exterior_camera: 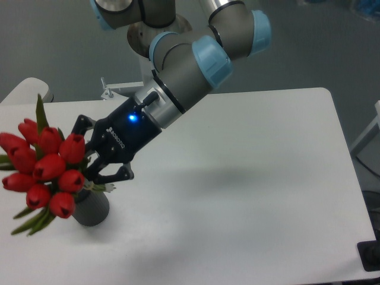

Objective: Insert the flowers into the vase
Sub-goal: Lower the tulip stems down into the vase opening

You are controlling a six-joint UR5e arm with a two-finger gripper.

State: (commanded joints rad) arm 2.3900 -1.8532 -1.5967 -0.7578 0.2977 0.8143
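A robot gripper [98,172], jaws closed on the flowers' [44,172] stems, holds the red tulips tilted left above the dark vase [92,208] on the white bench [249,178]; stems seemingly not yet inserted.

Red tulip flowers [44,169] are leaning leftward above the vase [91,208]. The dark grey vase is standing upright near the table's front-left corner.

Tool [95,172]: clamped on stems of red tulip bunch [44,169], tilted left over dark grey vase [91,208]; white tabletop [249,178].
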